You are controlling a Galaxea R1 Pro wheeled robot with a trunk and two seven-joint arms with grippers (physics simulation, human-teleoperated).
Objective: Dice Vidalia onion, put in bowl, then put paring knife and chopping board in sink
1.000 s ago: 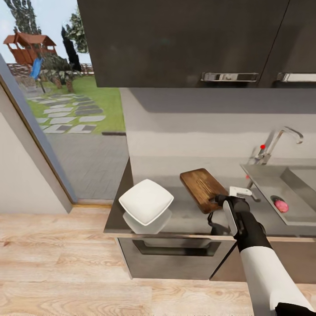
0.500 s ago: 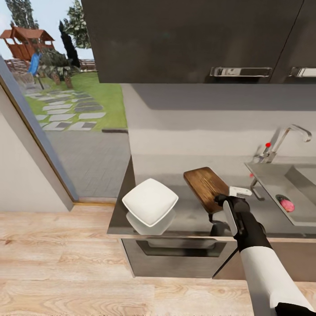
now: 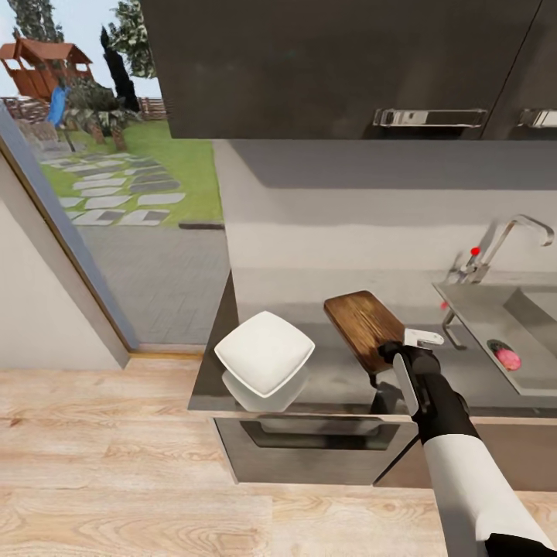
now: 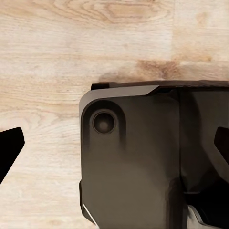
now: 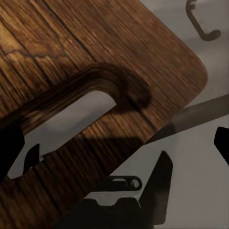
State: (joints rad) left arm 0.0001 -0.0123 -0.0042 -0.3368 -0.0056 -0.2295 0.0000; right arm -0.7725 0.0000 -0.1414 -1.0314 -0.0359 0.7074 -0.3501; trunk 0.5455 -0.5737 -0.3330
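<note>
The dark-brown chopping board (image 3: 362, 325) lies on the grey countertop (image 3: 325, 379), with the white square bowl (image 3: 264, 360) to its left. My right gripper (image 3: 391, 353) hovers open over the board's near end. In the right wrist view the handle slot (image 5: 71, 119) sits between the spread fingers (image 5: 10, 152). The pinkish Vidalia onion (image 3: 508, 358) rests in the steel sink (image 3: 480, 309) by the drain. A slim dark shape with a red end (image 3: 447, 321), the tap's reflection, shows between board and sink. My left gripper (image 4: 117, 148) hangs open over the floor.
The chrome tap (image 3: 507, 236) with a red dot stands behind the sink. Dark wall cabinets (image 3: 333, 70) hang overhead. A cabinet front with a bar handle (image 3: 309, 437) is below the worktop. A glass door at left shows a garden. Wooden floor (image 3: 116, 464) spreads in front.
The whole picture has shifted slightly, so the camera moved. My right gripper keeps its place over the board's near end.
</note>
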